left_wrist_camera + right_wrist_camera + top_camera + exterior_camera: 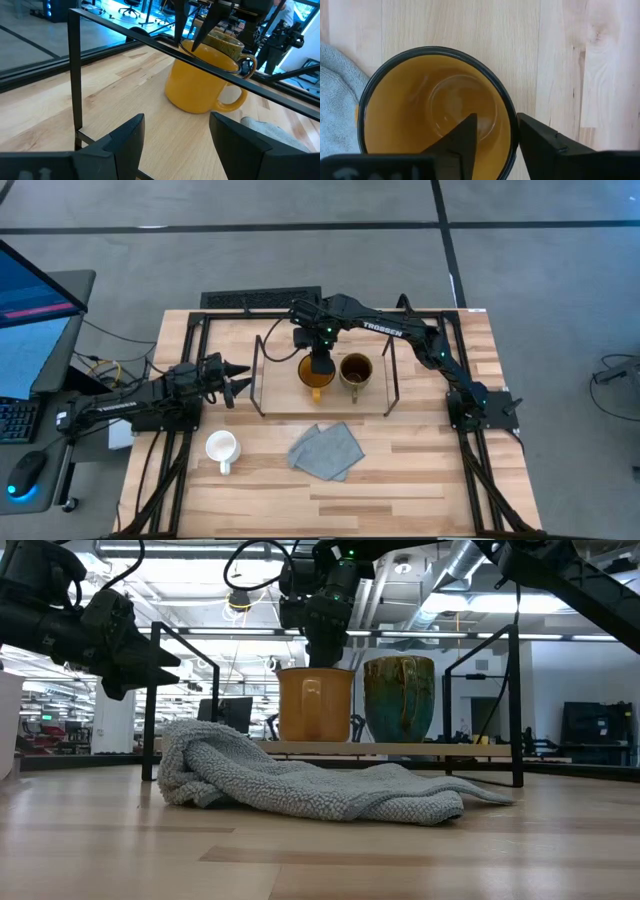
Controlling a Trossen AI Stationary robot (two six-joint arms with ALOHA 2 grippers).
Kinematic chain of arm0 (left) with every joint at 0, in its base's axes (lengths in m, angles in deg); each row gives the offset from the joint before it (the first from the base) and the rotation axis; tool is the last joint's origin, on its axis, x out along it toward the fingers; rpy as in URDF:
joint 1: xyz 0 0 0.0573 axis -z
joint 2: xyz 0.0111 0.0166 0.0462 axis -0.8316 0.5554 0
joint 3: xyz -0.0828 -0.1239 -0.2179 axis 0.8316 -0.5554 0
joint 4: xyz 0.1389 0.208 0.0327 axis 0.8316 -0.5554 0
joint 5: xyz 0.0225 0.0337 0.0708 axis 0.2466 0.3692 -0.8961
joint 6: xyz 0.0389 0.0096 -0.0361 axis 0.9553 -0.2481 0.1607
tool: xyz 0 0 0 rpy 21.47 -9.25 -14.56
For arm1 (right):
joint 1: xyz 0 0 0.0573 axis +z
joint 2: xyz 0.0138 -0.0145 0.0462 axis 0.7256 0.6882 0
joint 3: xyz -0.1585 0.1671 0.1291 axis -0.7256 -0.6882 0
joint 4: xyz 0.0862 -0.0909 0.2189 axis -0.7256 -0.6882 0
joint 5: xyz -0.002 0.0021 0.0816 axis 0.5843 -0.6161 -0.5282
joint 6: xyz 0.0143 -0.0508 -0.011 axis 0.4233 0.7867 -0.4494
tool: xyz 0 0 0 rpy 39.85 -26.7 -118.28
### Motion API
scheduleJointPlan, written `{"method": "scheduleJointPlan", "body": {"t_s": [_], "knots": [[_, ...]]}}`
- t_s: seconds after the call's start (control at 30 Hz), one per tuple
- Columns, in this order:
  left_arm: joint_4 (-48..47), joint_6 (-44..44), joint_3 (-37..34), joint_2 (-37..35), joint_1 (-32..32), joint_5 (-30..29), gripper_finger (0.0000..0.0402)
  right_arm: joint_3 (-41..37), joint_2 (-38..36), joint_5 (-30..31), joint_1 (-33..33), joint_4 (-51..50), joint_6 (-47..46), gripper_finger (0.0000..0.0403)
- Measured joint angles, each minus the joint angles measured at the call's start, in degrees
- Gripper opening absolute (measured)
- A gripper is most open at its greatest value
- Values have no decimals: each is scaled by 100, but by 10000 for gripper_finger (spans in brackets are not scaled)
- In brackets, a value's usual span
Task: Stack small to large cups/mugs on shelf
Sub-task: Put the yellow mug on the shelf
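1. Two mugs stand on the shelf (322,406); the third, the white mug (221,447), sits on the desk near its front-left corner, with the grey cloth (326,450) beside it toward the front centre.
2. I see the left gripper (238,380) hovering at the left side of the desk, just outside the shelf's left wire end. Its fingers are partly open and hold nothing.
3. On the shelf board, the yellow mug (316,376) stands at centre and the olive mug (355,369) just beside it toward the right end. In the low view both sit upright and close together.
4. I read the right gripper (496,134) as straddling the yellow mug's rim, one finger inside and one outside. The jaws look slightly parted about the wall; whether they press on it I cannot tell.
5. Step in hand, by my judgement: placing the yellow mug on the shelf, at or near release.
6. Next move calls for a clean vertical lift of the right gripper clear of the rim, then a pick of the white mug for the shelf's vacant left end.
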Motion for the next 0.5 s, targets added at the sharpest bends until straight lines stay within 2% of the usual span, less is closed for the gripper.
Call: {"method": "scheduleJointPlan", "body": {"t_s": [0.23,0.5], "knots": [[2,0,-2,0,-2,0,215,0,0,2,0,-2,-2,173],[0,2,0,-2,-2,2,215,0,-17,18,59,-4,-4,170]]}}
